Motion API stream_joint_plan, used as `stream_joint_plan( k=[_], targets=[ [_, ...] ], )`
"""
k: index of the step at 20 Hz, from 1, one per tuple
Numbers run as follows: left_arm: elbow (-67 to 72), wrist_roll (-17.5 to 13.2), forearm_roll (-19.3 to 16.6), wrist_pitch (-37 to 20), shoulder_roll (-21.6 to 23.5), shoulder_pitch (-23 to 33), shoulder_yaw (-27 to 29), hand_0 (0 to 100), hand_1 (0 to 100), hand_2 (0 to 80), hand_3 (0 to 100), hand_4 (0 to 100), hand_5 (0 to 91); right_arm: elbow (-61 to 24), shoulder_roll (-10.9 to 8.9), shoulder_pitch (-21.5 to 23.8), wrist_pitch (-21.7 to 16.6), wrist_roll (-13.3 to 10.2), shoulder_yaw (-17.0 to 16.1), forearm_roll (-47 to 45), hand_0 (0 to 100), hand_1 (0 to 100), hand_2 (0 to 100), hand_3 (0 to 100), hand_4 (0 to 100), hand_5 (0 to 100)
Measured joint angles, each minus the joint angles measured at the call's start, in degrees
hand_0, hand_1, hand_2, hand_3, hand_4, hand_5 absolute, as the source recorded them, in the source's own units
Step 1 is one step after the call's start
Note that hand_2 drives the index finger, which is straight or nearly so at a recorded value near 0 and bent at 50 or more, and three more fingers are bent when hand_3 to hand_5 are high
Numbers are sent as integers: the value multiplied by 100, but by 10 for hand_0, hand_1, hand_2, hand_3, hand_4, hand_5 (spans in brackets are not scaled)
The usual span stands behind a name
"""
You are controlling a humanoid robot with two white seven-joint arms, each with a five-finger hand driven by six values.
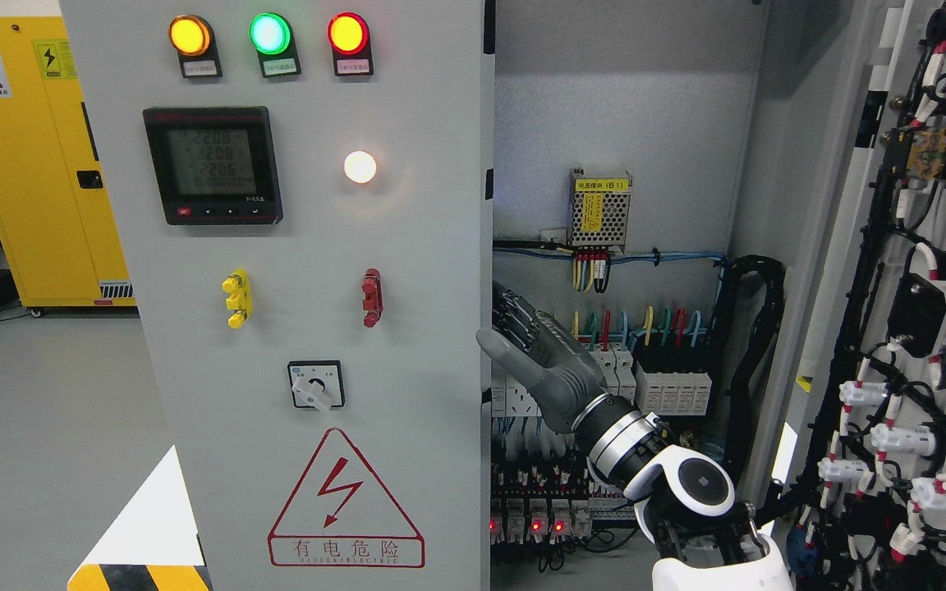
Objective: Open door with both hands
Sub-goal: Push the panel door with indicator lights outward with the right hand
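Right hand (pixel 540 357): grey, arm entering from lower right, white forearm shell with a black round joint cap. Fingers (pixel 516 316) extended and flat, tips at the inner edge of the left door (pixel 317 271); thumb splayed out below. Nothing gripped, palm relaxed. Whether the fingertips actually touch the door edge cannot be told.

Left door: grey steel panel, fills the picture's left-centre, its right edge just beside the hand. On its face, top row of three lit lamps, amber (pixel 190 35), green (pixel 269 34), red (pixel 348 34). Below, a black digital meter (pixel 213 164) with dim readout, and a glowing white lamp (pixel 360 167) to its right. Mid-panel: a yellow handle (pixel 236 299) and a red handle (pixel 371 297). Lower: rotary switch (pixel 316 385), then a red-outlined lightning warning triangle (pixel 346 499).

Right door (pixel 916 312): swung open at far right, inner face showing black cable looms and white connectors.

Cabinet interior between them: perforated power supply (pixel 599 210) with yellow label, coloured wires, a row of white breakers (pixel 670 390), small red indicator lights near the bottom.

Background left: yellow cabinet (pixel 29 164).
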Motion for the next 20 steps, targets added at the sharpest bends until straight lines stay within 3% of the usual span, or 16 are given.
stream_joint_plan(
  k=[9, 13, 20],
  targets=[
    [0, 0, 4, 2, -2, -6, 1, 120, 556, 0, 0, 0, 0, 149, -6, -126, 242, 83, -178, -581, 0, 500, 40, 0, 0, 0],
    [0, 0, 5, 2, -4, -9, 3, 120, 556, 0, 0, 0, 0, 188, -17, -141, 278, 434, -247, -729, 0, 500, 40, 0, 0, 0],
    [0, 0, 6, 2, -7, -22, 3, 120, 556, 0, 0, 0, 0, 234, -29, -159, 329, 784, -320, -798, 0, 500, 40, 0, 0, 0]
  ],
)
